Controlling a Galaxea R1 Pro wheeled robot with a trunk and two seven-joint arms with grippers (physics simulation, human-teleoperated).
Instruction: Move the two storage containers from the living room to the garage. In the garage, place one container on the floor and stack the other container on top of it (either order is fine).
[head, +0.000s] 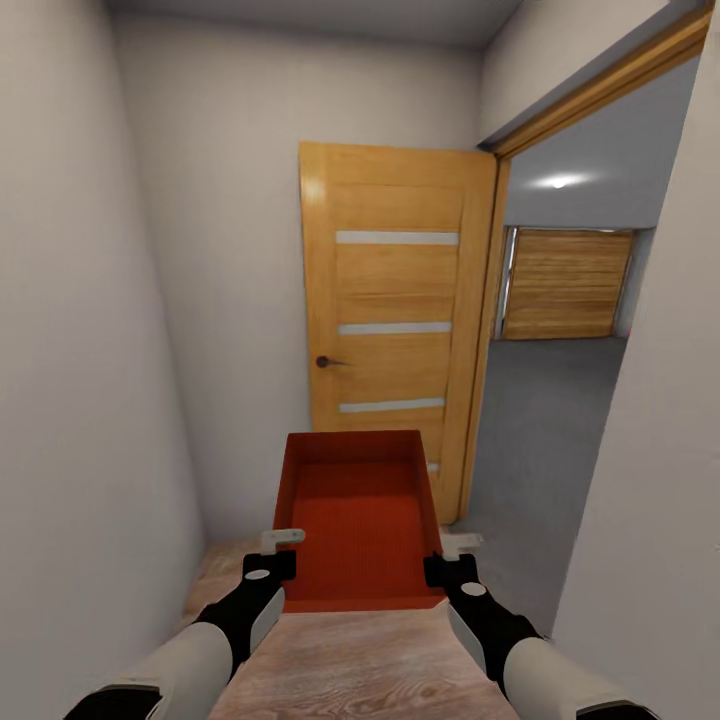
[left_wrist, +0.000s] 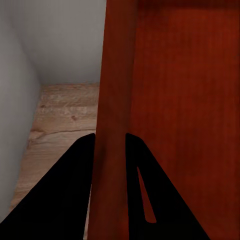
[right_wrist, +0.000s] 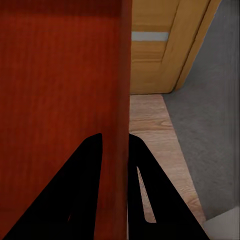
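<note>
Container: orange-red storage container is carried over wood-plank floor.
Left pincer: clamped on its left wall.
Right pincer: clamped on its right wall.
Ahead: open wooden door is faced; grey garage floor is seen rightward.

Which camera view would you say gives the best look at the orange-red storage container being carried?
The head view: it shows the storage container whole, held between the left gripper and right gripper. The left wrist view shows one wall pinched between fingers; the right wrist view shows the opposite wall likewise.
</note>
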